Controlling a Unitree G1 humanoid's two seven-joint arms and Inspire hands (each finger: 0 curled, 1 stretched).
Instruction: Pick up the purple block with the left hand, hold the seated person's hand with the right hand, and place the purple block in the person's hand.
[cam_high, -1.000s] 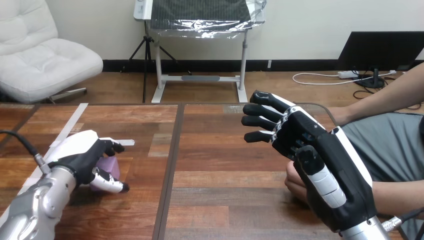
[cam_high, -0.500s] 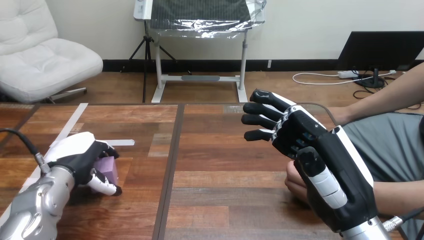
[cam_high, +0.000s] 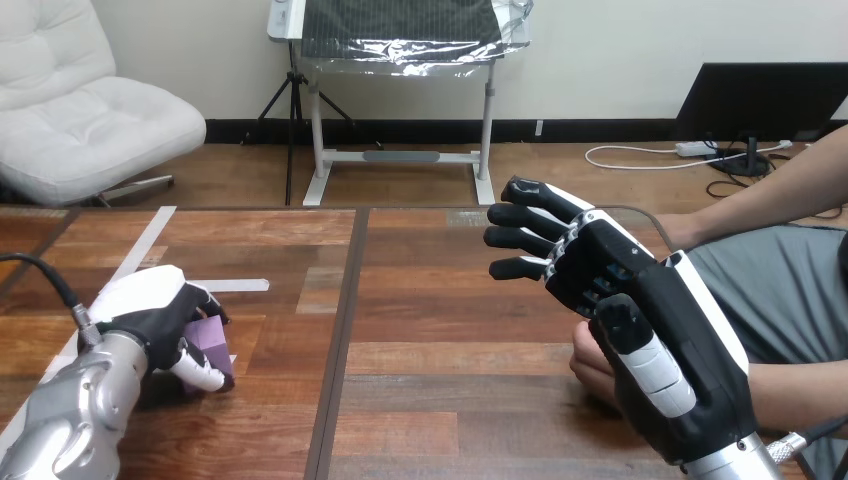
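Head view: the purple block (cam_high: 214, 338) is seen at the left of the table (cam_high: 430, 320), enclosed by the curled fingers and thumb of the left hand (cam_high: 150, 312). A firm, square grip should be secured before lifting. The right hand (cam_high: 640, 295) is held open and empty, just over the person's hand (cam_high: 589, 368).

On my feed the block (cam_high: 213, 336) reads pale purple, perhaps lilac, though most of it is covered. The left hand (cam_high: 150, 308) is black with a white shell on its back and black-and-white fingers, and its forearm (cam_high: 72, 418) is silver. The right hand (cam_high: 625, 300) is black, edged in white. The bench (cam_high: 440, 330) is reddish-brown wood grain, with white tape strips (cam_high: 240, 285).
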